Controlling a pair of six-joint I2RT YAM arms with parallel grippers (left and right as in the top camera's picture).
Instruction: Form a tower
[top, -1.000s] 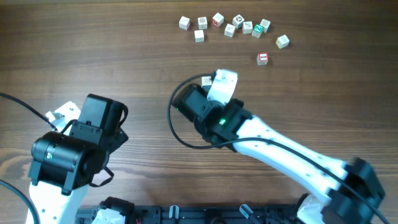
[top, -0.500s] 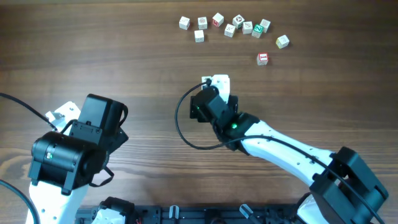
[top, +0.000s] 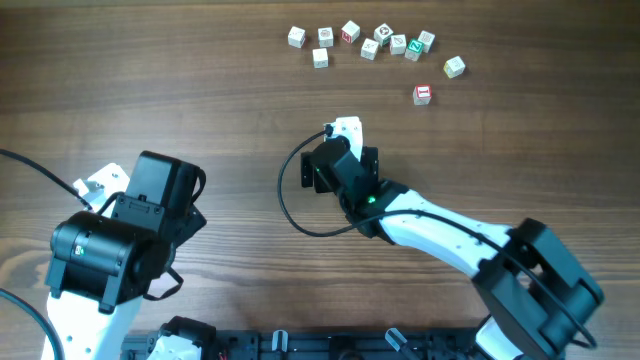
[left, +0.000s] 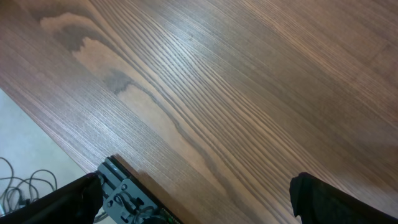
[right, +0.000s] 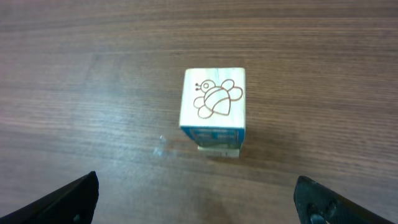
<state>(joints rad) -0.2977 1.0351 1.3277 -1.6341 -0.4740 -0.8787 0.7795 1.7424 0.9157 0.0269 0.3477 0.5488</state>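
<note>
Tower (right: 212, 109) — bee-printed cube on a blue-sided one, standing free on the worktop (top: 200, 80). Right tool (right: 199, 199) over it, jaws wide apart, gripping nothing — likely spaced to clear it. Left tool (left: 196, 199) likewise apart, parked aside.

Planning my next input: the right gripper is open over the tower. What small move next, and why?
Probably lower the right gripper further, around the tower. Its jaws stand open, clear of the tower, which stands on its own.
</note>
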